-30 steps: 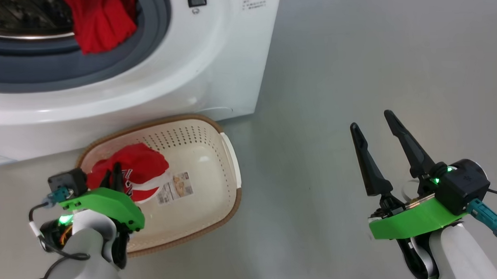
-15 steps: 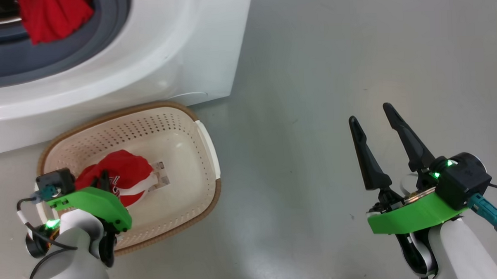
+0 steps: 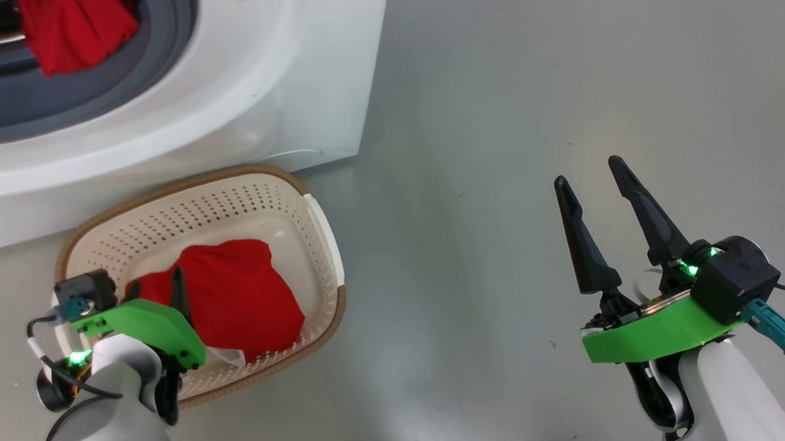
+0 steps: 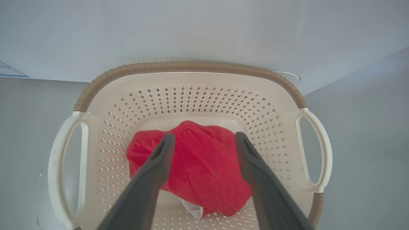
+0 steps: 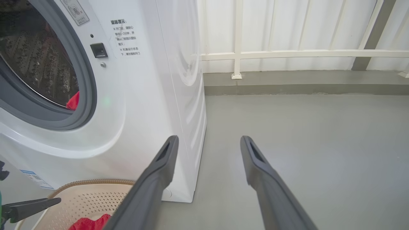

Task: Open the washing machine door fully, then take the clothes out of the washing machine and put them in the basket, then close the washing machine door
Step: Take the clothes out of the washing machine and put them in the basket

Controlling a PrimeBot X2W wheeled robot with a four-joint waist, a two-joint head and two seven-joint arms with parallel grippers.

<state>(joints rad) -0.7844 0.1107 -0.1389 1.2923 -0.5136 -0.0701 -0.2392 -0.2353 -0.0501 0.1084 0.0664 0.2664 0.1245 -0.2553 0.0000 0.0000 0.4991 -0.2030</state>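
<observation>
Clothes (image 4: pixel 204 172) are seen in the basket (image 4: pixel 191 67) — under the left gripper (image 4: pixel 204 136), spread wide and empty; the right gripper (image 3: pixel 588 171) is held wide, well apart.

A laundry area was indicated. A white front-loading washing machine (image 5: pixel 143 105) was seen standing on a bare, smooth grey floor (image 5: pixel 303 127), with a perforated plastic basket (image 4: pixel 191 66) placed just beside its base. The space was bounded by white panelled walling (image 5: pixel 287 25) fitted with a white rail (image 5: pixel 303 53).

Head view looks steeply down; left wrist view sits close over the cream perforated plastic basket (image 4: pixel 191 67) (all three share it); right wrist view looks low and forward.
</observation>
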